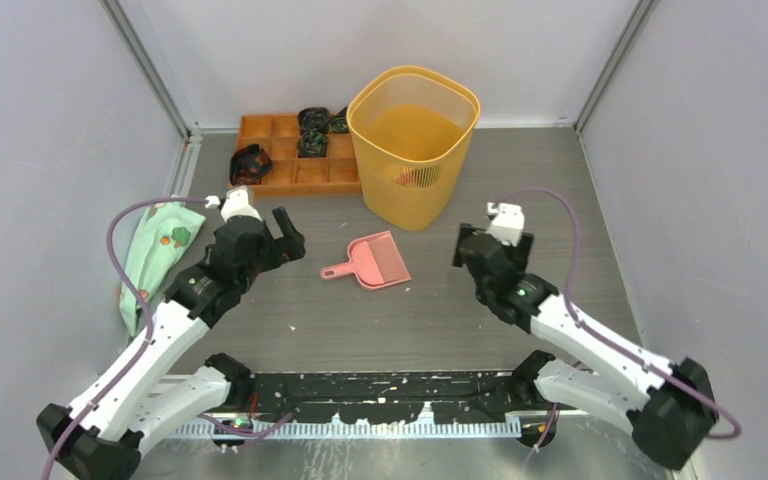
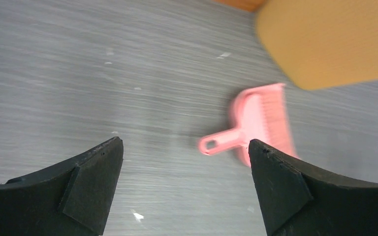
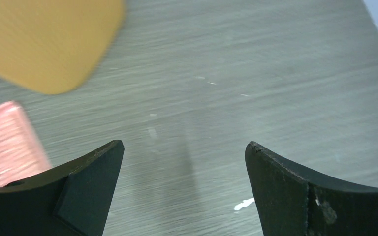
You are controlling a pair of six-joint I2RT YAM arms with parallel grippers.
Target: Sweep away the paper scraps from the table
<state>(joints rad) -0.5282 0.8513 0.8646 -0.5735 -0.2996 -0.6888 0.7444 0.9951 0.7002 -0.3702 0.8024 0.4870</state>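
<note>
While two claws (image 2: 184, 143) (image 3: 184, 144) gape, one dustpan (image 1: 378, 262)

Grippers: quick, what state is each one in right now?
Left gripper: open, holding nothing.
Right gripper: open, holding nothing.

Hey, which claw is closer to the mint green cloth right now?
Left. In the top view the left claw hangs open just right of the mint-green cloth. The right claw, also open, is far over on the other side, beyond the pink dustpan.

No legible text, label, brand, number or sign in view.
</note>
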